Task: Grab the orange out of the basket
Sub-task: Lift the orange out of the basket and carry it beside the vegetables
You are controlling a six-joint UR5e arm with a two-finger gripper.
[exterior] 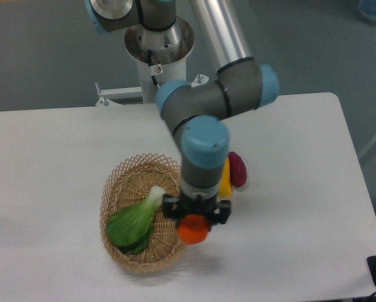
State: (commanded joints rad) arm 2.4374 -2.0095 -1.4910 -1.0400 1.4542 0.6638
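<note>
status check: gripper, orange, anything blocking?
Gripper jaws shut on orange, held over basket right rim. Leafy green left inside. Yellow fruit and purple fruit beside arm.

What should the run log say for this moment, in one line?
gripper: shut on orange | orange: lifted, over basket right rim | basket: holds leafy green
</note>
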